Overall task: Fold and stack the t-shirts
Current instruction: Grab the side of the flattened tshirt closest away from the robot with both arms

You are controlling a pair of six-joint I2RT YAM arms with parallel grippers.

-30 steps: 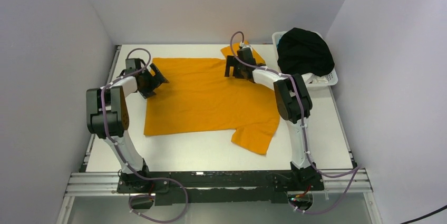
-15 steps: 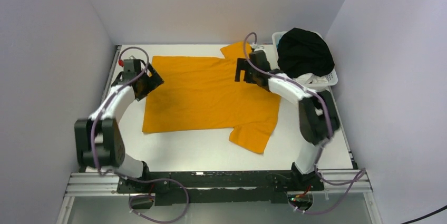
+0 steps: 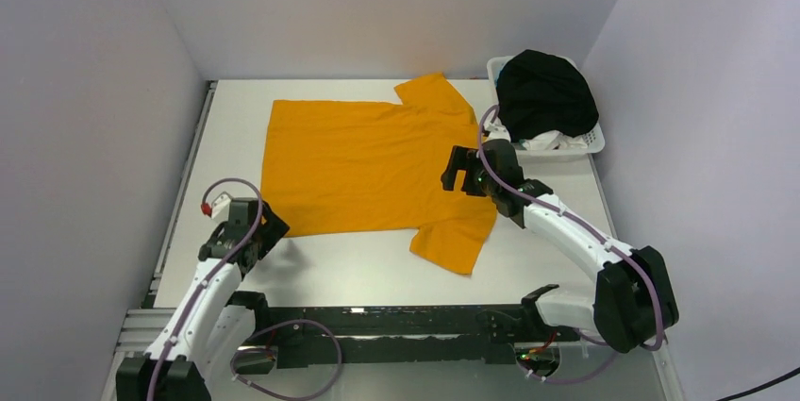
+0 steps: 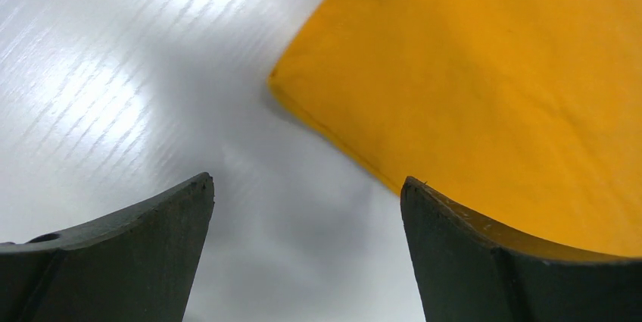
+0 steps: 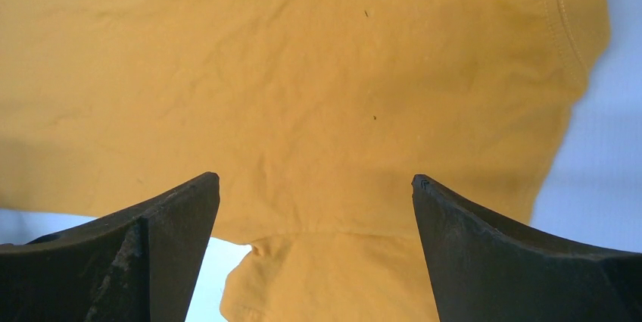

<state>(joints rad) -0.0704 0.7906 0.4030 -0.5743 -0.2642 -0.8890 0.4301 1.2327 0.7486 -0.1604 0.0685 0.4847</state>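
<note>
A mustard-orange t-shirt (image 3: 363,165) lies spread flat on the white table (image 3: 566,165), sleeves at the far right and near right. My left gripper (image 3: 267,232) is open and empty, just off the shirt's near left hem corner (image 4: 282,83). My right gripper (image 3: 457,171) is open and empty above the shirt's right side, near the near sleeve seam (image 5: 333,223). A black t-shirt (image 3: 544,94) is heaped in the basket.
A white plastic basket (image 3: 585,144) stands at the far right corner of the table with the black shirt and some white cloth in it. Grey walls close in on the left, back and right. The arm bases sit on a rail at the near edge.
Both arms have drawn back toward the near edge. The left gripper moved from the middle of the left hem to the near left corner. The right gripper moved from the far sleeve toward the near sleeve.
</note>
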